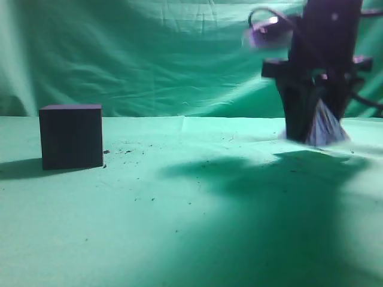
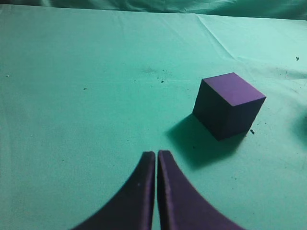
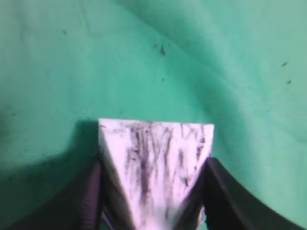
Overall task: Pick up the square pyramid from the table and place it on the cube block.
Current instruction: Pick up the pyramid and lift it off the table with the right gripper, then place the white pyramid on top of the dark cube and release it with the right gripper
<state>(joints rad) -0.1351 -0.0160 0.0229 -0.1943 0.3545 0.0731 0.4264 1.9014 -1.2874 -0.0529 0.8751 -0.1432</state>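
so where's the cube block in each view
Exterior view: cube block at far left on the table.
Left wrist view: right of centre, beyond the shut left gripper.
Right wrist view: not in it.
Shared landmark: the speckled green cloth.

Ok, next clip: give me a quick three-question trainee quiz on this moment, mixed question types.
1. True or false: the square pyramid sits between the right gripper's fingers.
2. Multiple choice: the left gripper's fingers are (A) spread wide, (B) pressed together with nothing between them, (C) clamped on the cube block.
3. Short answer: in the exterior view, on which side of the picture does the cube block stand on the table?

Key: 1 true; 2 B; 3 the left side, far from the pyramid.
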